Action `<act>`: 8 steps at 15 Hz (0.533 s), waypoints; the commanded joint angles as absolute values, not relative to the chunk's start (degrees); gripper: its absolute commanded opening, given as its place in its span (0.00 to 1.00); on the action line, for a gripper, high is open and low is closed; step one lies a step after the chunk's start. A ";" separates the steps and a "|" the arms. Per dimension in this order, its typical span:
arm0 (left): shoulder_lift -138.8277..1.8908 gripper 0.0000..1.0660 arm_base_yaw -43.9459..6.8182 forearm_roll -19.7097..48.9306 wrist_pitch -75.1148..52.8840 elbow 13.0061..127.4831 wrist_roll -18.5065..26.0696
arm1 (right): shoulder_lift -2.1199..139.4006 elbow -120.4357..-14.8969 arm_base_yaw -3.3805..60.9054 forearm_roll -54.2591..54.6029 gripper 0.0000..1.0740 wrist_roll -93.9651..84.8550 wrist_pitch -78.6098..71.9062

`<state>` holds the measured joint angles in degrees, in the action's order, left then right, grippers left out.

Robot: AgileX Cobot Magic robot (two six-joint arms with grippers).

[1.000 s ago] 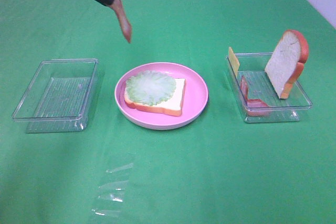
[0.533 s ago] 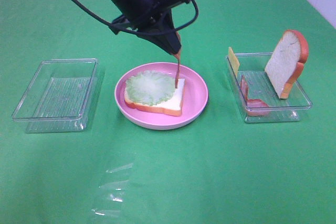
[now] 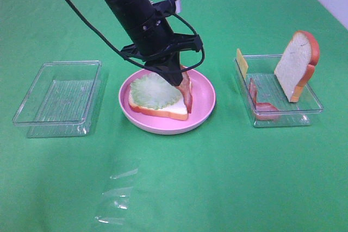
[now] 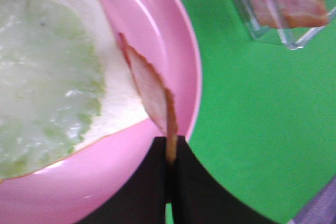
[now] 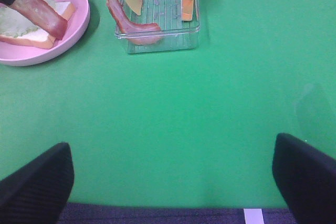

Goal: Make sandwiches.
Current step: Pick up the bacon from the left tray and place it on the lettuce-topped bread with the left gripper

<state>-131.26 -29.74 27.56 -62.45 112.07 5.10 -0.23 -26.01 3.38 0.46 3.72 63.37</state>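
Note:
A white bread slice [image 3: 176, 100] topped with a pale green lettuce leaf [image 3: 155, 89] lies on the round pink plate [image 3: 204, 101]. My left gripper [image 3: 175, 79] is shut on a reddish-brown bacon strip [image 3: 186, 92], whose lower end rests on the slice's right edge. The left wrist view shows the strip [image 4: 152, 90] pinched in the gripper [image 4: 169, 153], over the bread [image 4: 121, 103] and beside the lettuce [image 4: 47, 77]. My right gripper [image 5: 173, 187] is open and empty, well short of the tray, and is out of the high view.
A clear tray [image 3: 312, 107] at the right holds an upright bread slice [image 3: 296, 66], a yellow cheese piece [image 3: 241, 62] and another bacon strip [image 3: 261, 107]. An empty clear tray [image 3: 32, 115] stands at the left. Crumpled clear film [image 3: 117, 196] lies near the front.
My left arm came down over the plate with the bacon strip. The strip hung upright above the slice's right part before; now it leans along the slice's right edge.

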 commanded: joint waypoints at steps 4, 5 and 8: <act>-132.01 0.00 -29.62 13.64 -59.87 112.30 3.15 | -1.72 -25.95 3.04 0.29 0.91 3.32 62.97; -132.01 0.00 -29.62 11.34 -59.70 112.30 2.18 | -1.72 -25.95 3.04 0.29 0.91 3.32 62.97; -132.01 0.00 -29.62 7.68 -59.70 112.30 0.63 | -1.72 -25.95 3.04 0.29 0.91 3.32 62.97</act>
